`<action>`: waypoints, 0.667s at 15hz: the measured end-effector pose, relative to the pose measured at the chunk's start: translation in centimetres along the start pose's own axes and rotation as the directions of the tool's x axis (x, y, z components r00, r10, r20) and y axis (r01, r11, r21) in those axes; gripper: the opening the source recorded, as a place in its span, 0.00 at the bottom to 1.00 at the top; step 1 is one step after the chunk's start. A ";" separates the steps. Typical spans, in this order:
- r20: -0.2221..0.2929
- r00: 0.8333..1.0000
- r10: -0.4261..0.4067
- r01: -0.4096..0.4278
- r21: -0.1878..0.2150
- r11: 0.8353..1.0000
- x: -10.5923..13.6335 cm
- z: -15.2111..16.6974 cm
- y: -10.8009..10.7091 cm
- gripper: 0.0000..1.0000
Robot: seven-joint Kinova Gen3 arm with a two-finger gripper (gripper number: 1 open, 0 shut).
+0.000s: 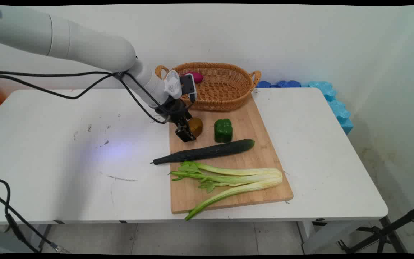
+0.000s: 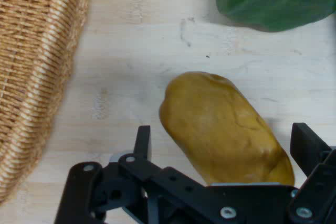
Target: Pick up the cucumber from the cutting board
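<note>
Wooden board (image 1: 261, 158) lies on the white tabletop (image 1: 67, 162), carrying most of the items. A woven wicker basket (image 1: 225, 91), oval with two loop handles, rests at the board's far end; a purple item (image 1: 195, 77) lies inside it, partly hidden by the wrist. A blocky green pepper (image 1: 223, 130) stands just right of the potato (image 1: 196, 126). A long dark cucumber (image 1: 207, 151) lies nearer the camera, its thin end overhanging the board's left edge. Pale green celery (image 1: 232, 180) lies along the near part, its leafy ends pointing left. Blue foam pieces (image 1: 331, 99) sit against the wall at the far right.

The potato is smooth, ochre and oblong, lying on the board between basket and cucumber. The black claw (image 2: 220, 145) is down at the board with its fingers spread wide; the potato sits between them. In the hand view, neither finger (image 2: 142, 141) visibly touches it.
</note>
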 end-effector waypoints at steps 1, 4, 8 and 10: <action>-0.002 1.000 0.003 -0.003 0.002 1.000 0.1 -0.2 0.0 1.00; -0.012 1.000 0.009 -0.009 0.010 1.000 0.3 -1.2 0.1 1.00; -0.030 1.000 0.002 -0.002 0.015 1.000 0.8 -3.0 0.7 1.00; -0.041 0.999 -0.006 0.007 0.015 1.000 1.2 -3.8 1.2 1.00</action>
